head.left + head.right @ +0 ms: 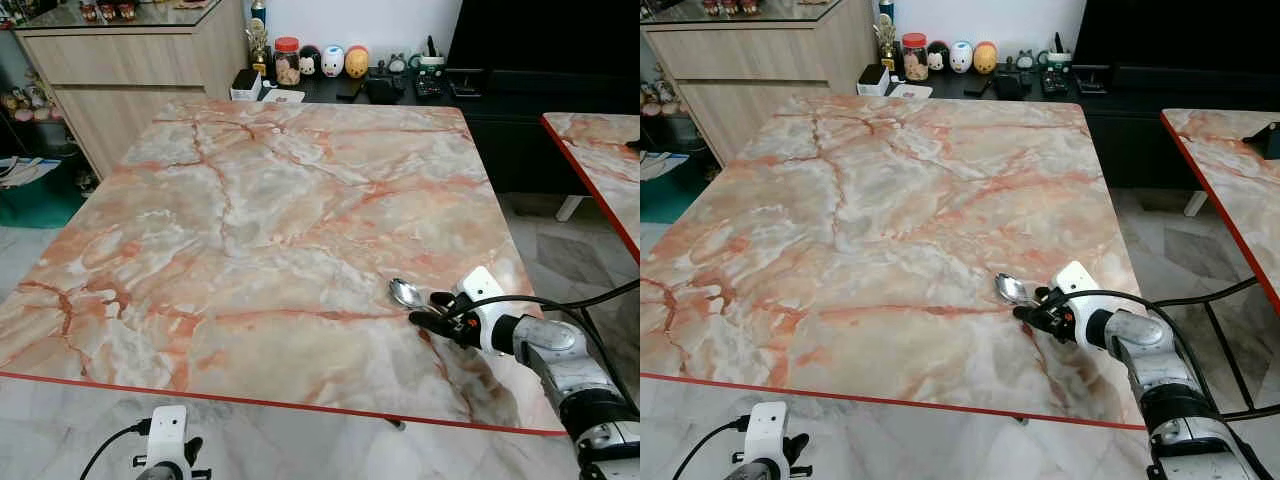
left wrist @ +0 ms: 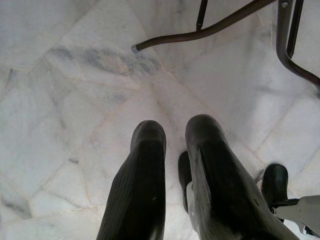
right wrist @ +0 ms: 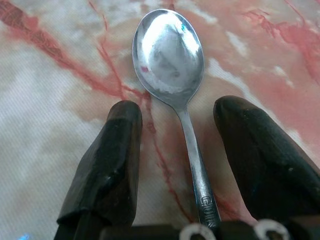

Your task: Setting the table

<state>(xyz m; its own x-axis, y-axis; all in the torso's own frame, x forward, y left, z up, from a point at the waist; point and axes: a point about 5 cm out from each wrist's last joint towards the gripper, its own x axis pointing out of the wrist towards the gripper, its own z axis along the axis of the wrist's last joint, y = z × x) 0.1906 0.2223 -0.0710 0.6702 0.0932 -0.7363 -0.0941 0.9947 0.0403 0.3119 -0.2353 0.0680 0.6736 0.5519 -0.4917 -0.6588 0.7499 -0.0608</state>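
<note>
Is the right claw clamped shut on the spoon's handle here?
No. In the right wrist view the right claw is open, its two black fingers apart on either side of the shiny silver metal spoon, touching neither side of its handle.

Home dining/living room. Pink-veined marble dining table point(image 1: 250, 200) with red edge on white marble floor point(image 1: 40, 250); wooden sideboard point(image 1: 130, 70) past table's far left corner; dark TV console point(image 1: 420, 95) along far edge, figurines point(image 1: 340, 62), jar point(image 1: 287, 60) on top.
</note>
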